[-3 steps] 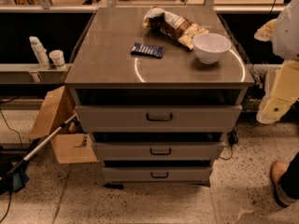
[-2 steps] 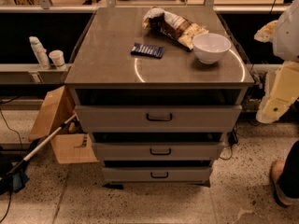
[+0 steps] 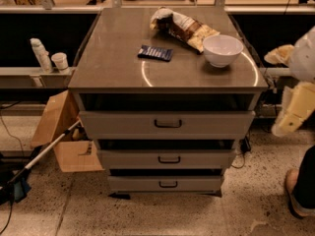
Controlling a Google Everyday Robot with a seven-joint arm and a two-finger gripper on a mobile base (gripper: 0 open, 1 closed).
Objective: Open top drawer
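The grey cabinet (image 3: pixel 118 58) has three drawers. The top drawer (image 3: pixel 123 124) is the tallest and widest front, with a small dark loop handle (image 3: pixel 168 124) at its centre and a dark gap above it. Two shorter drawers (image 3: pixel 133 159) sit below it. My gripper (image 3: pixel 294 113), a cream-coloured shape at the end of the white arm, hangs at the right edge. It is beside the cabinet's right side and higher than the cabinet top, well right of the handle and not touching it.
On the cabinet top are a white bowl (image 3: pixel 223 49), a snack bag (image 3: pixel 184 26) and a dark blue packet (image 3: pixel 155 52). A cardboard box (image 3: pixel 61 132) and a long pole (image 3: pixel 42 155) are at the left. A bottle (image 3: pixel 40 54) and a cup (image 3: pixel 60 62) stand on a ledge. A shoe (image 3: pixel 295 193) is at the lower right.
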